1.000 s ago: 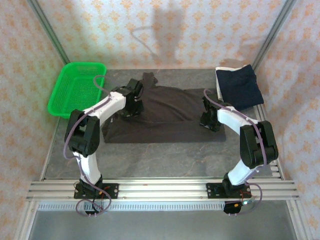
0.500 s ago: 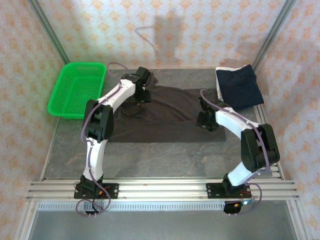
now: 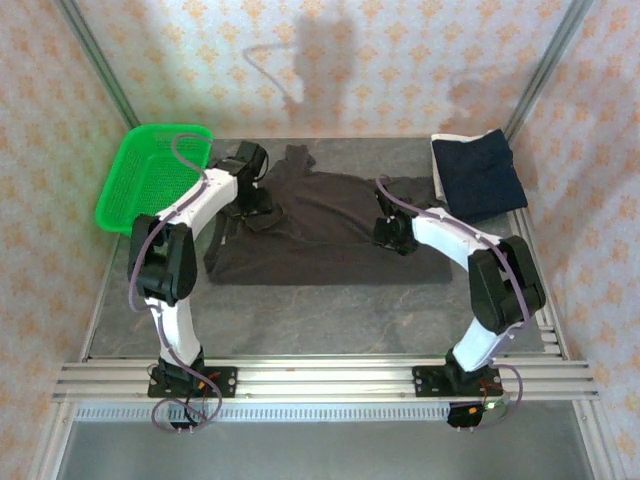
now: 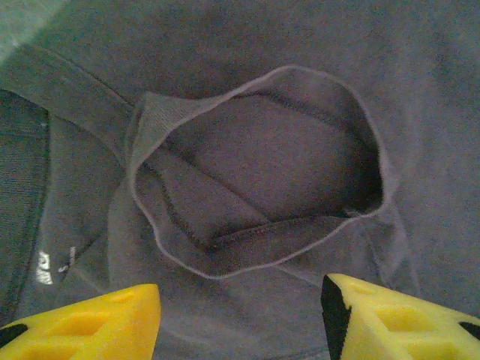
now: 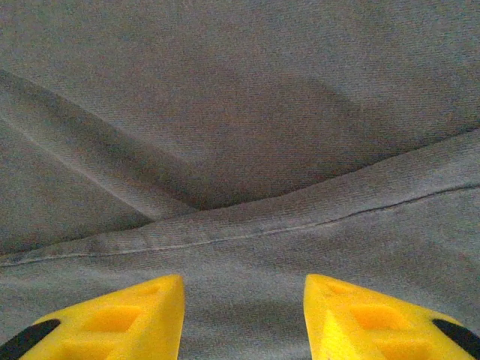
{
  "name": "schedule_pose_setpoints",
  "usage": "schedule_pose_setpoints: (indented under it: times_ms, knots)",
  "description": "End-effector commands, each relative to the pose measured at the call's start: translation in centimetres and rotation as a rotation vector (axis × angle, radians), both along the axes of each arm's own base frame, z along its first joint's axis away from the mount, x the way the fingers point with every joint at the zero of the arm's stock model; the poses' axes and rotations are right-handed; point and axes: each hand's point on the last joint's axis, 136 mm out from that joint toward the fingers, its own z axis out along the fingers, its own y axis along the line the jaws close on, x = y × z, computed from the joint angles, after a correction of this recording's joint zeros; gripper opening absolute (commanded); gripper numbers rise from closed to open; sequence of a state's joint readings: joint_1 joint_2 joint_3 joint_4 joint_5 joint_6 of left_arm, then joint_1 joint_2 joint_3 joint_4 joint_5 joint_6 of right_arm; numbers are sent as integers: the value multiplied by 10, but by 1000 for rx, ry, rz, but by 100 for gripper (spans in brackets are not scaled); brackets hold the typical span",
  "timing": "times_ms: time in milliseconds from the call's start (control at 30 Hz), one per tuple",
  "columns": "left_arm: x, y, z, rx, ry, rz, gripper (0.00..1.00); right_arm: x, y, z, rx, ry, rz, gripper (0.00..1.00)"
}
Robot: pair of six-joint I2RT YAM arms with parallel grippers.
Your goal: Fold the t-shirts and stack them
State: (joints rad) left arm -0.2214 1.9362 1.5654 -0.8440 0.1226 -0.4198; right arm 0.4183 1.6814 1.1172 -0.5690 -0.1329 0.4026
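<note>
Charcoal t-shirt (image 3: 330,225): spread across the middle of the table (image 3: 300,320), wrinkled towards the collar; a sleeve opening (image 4: 255,172) is seen gaping in the left wrist view; a stitched hem (image 5: 300,225) is seen running across a fold in the right wrist view
Navy t-shirt (image 3: 478,175): folded at the far right corner of the table; laid on a white t-shirt (image 3: 452,138), of which a thin edge is seen
Writing: small pale marks (image 4: 45,266) are seen near the collar, perhaps a printed size label; too blurred to be read
Left gripper (image 4: 240,319): spread wide, nothing held; the yellow fingers (image 4: 97,322) are poised over the cloth just below the sleeve opening
Right gripper (image 5: 244,315): spread apart, nothing held; poised over the right half of the charcoal t-shirt, close to the hem
Surroundings: a green basket (image 3: 155,175) is set at the far left of the table, apart from the shirts; patterned walls (image 3: 350,60) are seen on three sides
</note>
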Motion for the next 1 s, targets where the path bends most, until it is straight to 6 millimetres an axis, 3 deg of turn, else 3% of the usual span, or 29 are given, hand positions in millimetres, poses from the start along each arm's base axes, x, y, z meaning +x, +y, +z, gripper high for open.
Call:
schedule_pose_setpoints:
  times_ms: [0, 233, 400, 567, 800, 967]
  knots:
    - [-1, 10, -27, 24, 63, 14, 60, 6, 1, 9, -5, -23, 11, 46]
    - [12, 14, -44, -1, 93, 41, 56, 7, -1, 9, -12, -24, -5, 46]
    - [23, 12, -38, -14, 72, 43, 18, 7, -2, 9, -20, -22, -9, 46]
    - [31, 11, -34, -14, 67, 40, 0, 8, -3, 7, -28, -18, -11, 46]
    - [49, 7, -26, -17, 51, 41, 0, 8, -3, 10, -26, -24, -7, 46]
    - [65, 4, -36, -19, 72, 53, 0, 5, -9, 9, -54, -25, -16, 46]
